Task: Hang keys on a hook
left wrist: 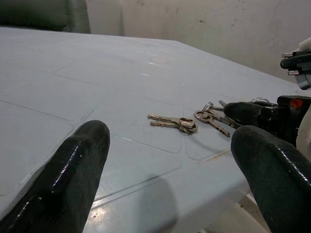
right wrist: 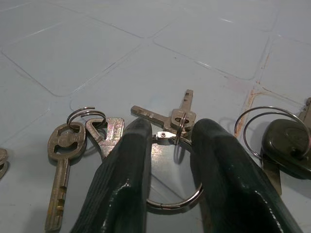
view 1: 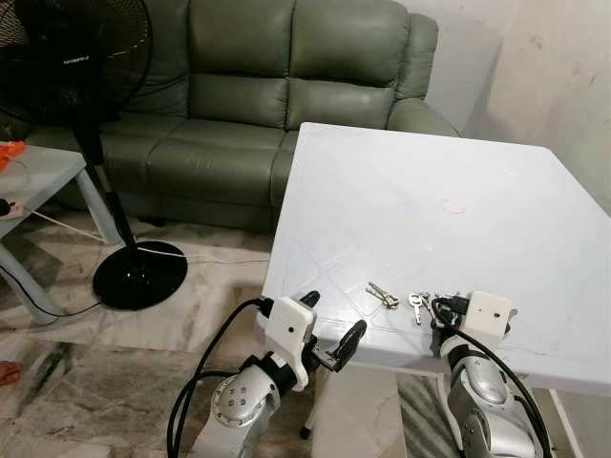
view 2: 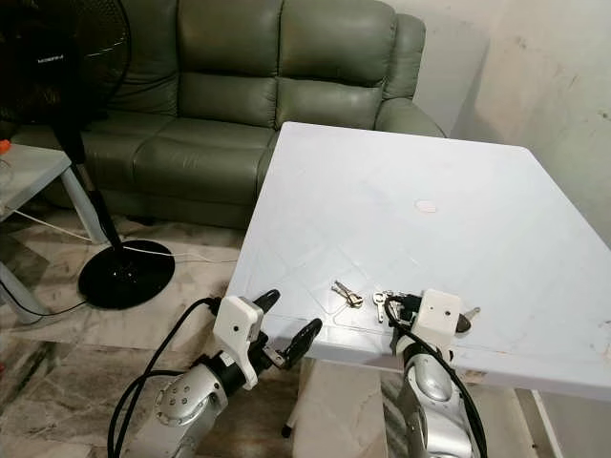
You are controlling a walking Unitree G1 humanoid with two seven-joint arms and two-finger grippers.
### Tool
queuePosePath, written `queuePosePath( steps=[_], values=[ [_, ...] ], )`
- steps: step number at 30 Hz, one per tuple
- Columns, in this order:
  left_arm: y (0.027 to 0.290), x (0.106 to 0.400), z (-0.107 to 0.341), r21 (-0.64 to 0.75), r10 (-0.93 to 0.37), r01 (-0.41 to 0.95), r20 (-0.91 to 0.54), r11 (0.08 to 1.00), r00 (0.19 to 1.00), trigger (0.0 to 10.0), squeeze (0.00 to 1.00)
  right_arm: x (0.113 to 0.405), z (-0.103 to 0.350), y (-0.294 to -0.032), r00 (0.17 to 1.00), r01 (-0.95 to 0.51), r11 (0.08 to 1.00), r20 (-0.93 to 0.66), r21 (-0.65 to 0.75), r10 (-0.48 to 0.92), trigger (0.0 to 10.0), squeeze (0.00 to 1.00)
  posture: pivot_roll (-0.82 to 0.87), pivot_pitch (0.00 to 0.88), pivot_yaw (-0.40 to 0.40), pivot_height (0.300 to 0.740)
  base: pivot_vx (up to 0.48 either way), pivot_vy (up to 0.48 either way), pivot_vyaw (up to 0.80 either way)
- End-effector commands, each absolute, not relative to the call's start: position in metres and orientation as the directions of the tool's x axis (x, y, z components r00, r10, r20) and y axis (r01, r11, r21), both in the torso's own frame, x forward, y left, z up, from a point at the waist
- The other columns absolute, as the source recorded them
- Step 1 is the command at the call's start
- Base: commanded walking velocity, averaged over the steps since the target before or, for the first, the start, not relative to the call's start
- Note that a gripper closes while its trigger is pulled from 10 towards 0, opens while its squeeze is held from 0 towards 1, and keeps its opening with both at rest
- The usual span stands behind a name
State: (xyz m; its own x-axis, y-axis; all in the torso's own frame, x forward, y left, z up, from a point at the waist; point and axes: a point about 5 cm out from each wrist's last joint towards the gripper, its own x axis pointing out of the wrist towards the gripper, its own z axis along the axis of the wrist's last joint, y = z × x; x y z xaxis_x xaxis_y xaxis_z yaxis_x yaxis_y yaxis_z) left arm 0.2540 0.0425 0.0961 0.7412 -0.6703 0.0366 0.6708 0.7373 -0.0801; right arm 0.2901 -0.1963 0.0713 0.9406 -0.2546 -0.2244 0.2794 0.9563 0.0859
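Several keys lie near the front edge of a white table. A loose pair of silver keys rests left of a larger bunch. My right gripper lies on the table at that bunch. In the right wrist view its fingers stand close together with the bunch's key ring and clasp lying loose between them, and the keys still rest on the table. A single ringed key and a dark-headed key lie to either side. My left gripper hangs open just off the table's front edge, holding nothing.
A green leather sofa stands behind the table. A black standing fan with its round base and cable is at the left, beside a small white side table. A bare wall runs along the right.
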Motion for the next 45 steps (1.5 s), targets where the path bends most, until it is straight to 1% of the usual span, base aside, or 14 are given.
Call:
queuePosePath(
  steps=[1,4,6,7,8,9,33,34,35,36,37,38,40,45],
  values=[
    [0.037,0.253,0.100,-0.090,-0.672,0.674,0.055,0.733,0.738,10.0,0.00,0.294,0.076,-0.196,0.942,0.285,0.955,-0.210,0.084,-0.262,10.0,0.00,-0.02,0.049,-0.072,0.740,0.000,0.000,0.00],
    [0.037,0.253,0.100,-0.092,-0.671,0.673,0.055,0.734,0.739,10.0,0.00,0.295,0.076,-0.195,0.942,0.285,0.953,-0.215,0.101,-0.259,10.0,0.00,-0.02,0.047,-0.073,0.740,0.000,0.000,0.00],
    [0.037,0.253,0.100,-0.092,-0.671,0.673,0.055,0.734,0.739,10.0,0.00,0.296,0.077,-0.195,0.940,0.290,0.952,-0.214,0.099,-0.264,7.4,0.00,-0.02,0.045,-0.074,0.740,0.000,0.000,0.00],
    [0.037,0.253,0.100,-0.091,-0.671,0.673,0.055,0.734,0.740,10.0,0.00,0.295,0.076,-0.196,0.938,0.297,0.950,-0.219,0.101,-0.270,3.6,0.00,-0.02,0.042,-0.075,0.740,0.000,0.000,0.00],
    [0.036,0.254,0.101,-0.092,-0.670,0.672,0.055,0.735,0.740,10.0,0.00,0.296,0.077,-0.196,0.936,0.303,0.948,-0.218,0.102,-0.276,0.5,0.00,-0.02,0.041,-0.076,0.740,0.000,0.000,0.00],
    [0.036,0.254,0.101,-0.092,-0.670,0.672,0.056,0.735,0.740,10.0,0.00,0.296,0.077,-0.196,0.935,0.307,0.946,-0.217,0.102,-0.280,0.0,0.00,-0.02,0.041,-0.076,0.740,0.000,0.000,0.00],
    [0.036,0.253,0.100,-0.097,-0.673,0.674,0.049,0.732,0.738,10.0,0.00,0.295,0.075,-0.193,0.940,0.275,0.960,-0.222,0.044,-0.259,0.2,0.00,-0.02,0.041,-0.073,0.740,0.000,0.000,0.00],
    [0.036,0.253,0.100,-0.097,-0.673,0.674,0.049,0.733,0.738,10.0,0.00,0.295,0.075,-0.193,0.940,0.276,0.960,-0.224,0.052,-0.258,2.8,0.00,-0.02,0.044,-0.075,0.740,0.000,0.000,0.00],
    [0.036,0.253,0.100,-0.097,-0.673,0.674,0.049,0.733,0.738,10.0,0.00,0.295,0.075,-0.193,0.940,0.276,0.960,-0.224,0.052,-0.258,2.8,0.00,-0.02,0.044,-0.075,0.740,0.000,0.000,0.00],
    [0.036,0.253,0.100,-0.098,-0.672,0.673,0.049,0.733,0.739,10.0,0.00,0.295,0.077,-0.194,0.942,0.283,0.957,-0.207,0.065,-0.265,5.5,0.00,-0.02,0.045,-0.075,0.740,0.000,0.000,0.00],
    [0.036,0.253,0.100,-0.098,-0.672,0.673,0.049,0.733,0.739,10.0,0.00,0.295,0.077,-0.194,0.942,0.283,0.957,-0.207,0.065,-0.265,5.5,0.00,-0.02,0.045,-0.075,0.740,0.000,0.000,0.00],
    [0.036,0.253,0.100,-0.099,-0.671,0.672,0.048,0.734,0.740,10.0,0.00,0.295,0.079,-0.194,0.944,0.283,0.957,-0.196,0.071,-0.264,8.6,0.00,-0.02,0.045,-0.075,0.740,0.000,0.000,0.00],
    [0.036,0.253,0.100,-0.099,-0.669,0.670,0.048,0.736,0.742,10.0,0.00,0.296,0.083,-0.194,0.957,0.262,0.960,-0.157,0.097,-0.246,10.0,0.00,-0.02,0.046,-0.075,0.740,0.000,0.000,0.00],
    [0.037,0.254,0.100,-0.104,-0.663,0.664,0.050,0.741,0.747,10.0,0.00,0.297,0.090,-0.196,0.968,0.238,0.960,-0.117,0.144,-0.223,10.0,0.00,-0.02,0.044,-0.077,0.740,0.000,0.000,0.00]
  ],
)
